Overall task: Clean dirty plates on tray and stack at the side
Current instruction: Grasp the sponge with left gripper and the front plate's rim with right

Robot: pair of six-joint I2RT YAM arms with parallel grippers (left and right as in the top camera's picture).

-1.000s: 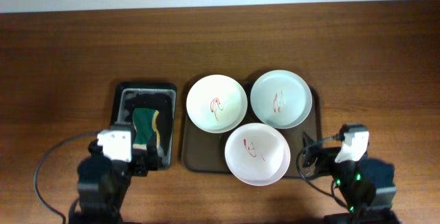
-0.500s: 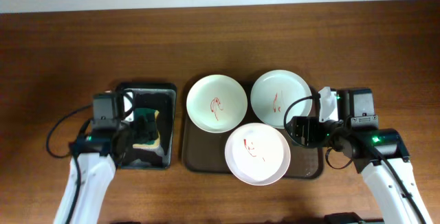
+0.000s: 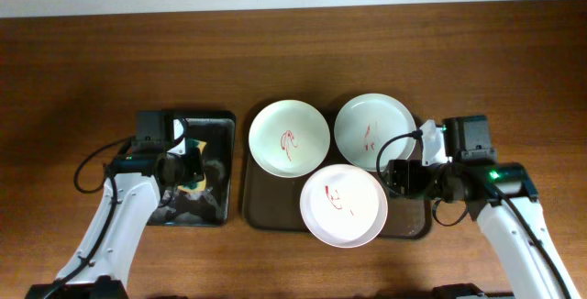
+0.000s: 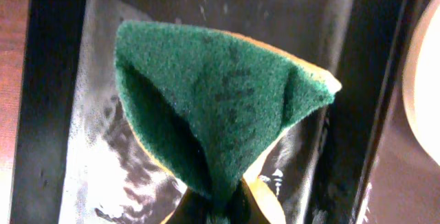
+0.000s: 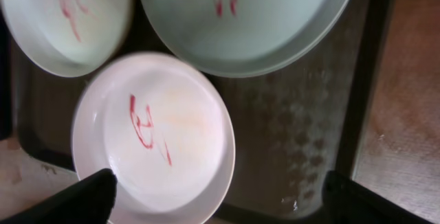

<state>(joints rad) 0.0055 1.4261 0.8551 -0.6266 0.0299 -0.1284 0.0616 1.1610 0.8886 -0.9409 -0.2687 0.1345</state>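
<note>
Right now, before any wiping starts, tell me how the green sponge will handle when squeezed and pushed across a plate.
The sponge is probably soft and floppy: it is folded into a cone where it is pinched. Likely light, though perhaps damp, since the sponge tray glistens. Its coarse green face should drag rather than slip.

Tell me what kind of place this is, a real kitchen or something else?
Probably a robot test bench staged for dishwashing, not a kitchen: a bare wood-grain table, red-smeared plates on a brown tray, and a green sponge over a small black tray. No sink shows.
</note>
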